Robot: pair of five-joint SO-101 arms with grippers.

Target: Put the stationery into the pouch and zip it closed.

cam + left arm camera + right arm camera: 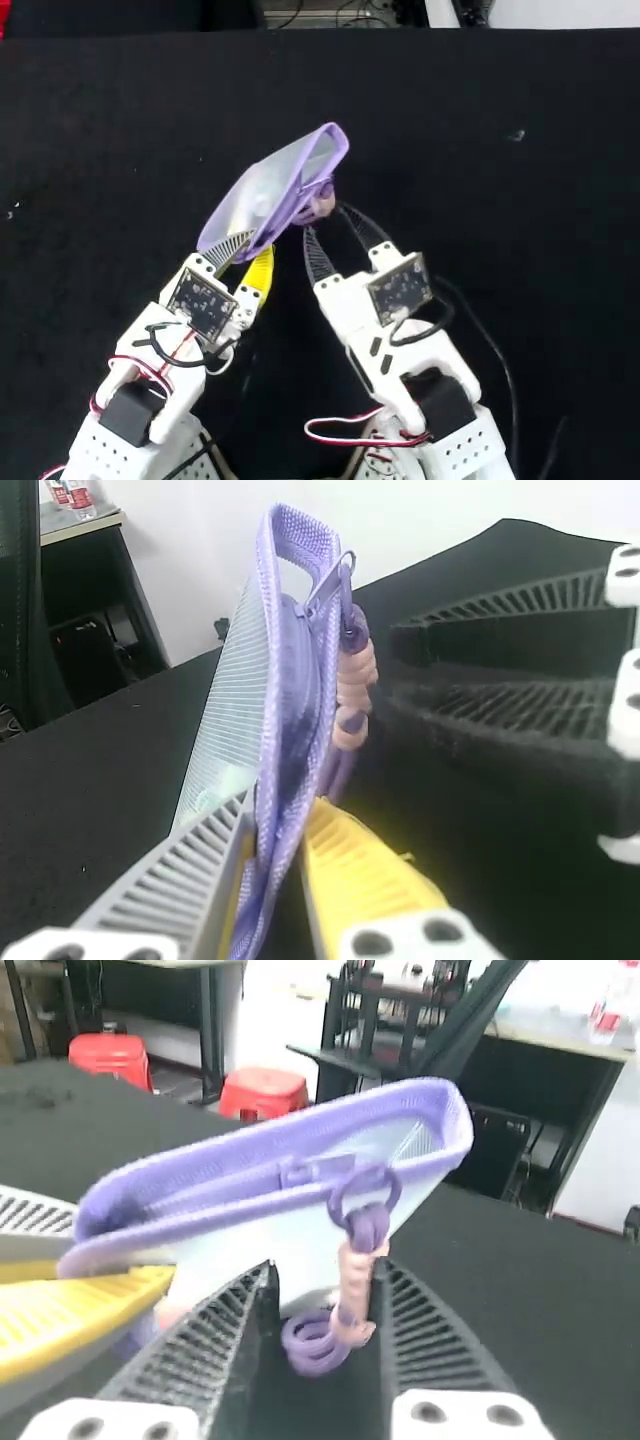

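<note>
High view: pouch is off the table, held up at a slant in mid-frame, one end low and near the arms, the other end high and farther out. Left gripper is clamped on the low end. Right gripper sits just beside it, under the pouch's long edge, black fingers spread with their tips at the cord hanging there. Left wrist view: left gripper has its jaws pressed together on the pouch, with the grey finger on one face and the yellow finger on the other, lilac fabric squeezed between. Pouch stands edge-on and upright from the pinch, and the pink and purple coiled cord hangs along its zip edge. The black fingers are close alongside the cord. Right wrist view: right gripper has its jaws apart, straddling the cord. The cord lies against one finger, with a gap to the other, so it is not pinched. It hangs from a ring on the zip, toward the high end of the pouch. The yellow finger shows on the pouch's end. Cannot tell whether the zip is fully shut.
</note>
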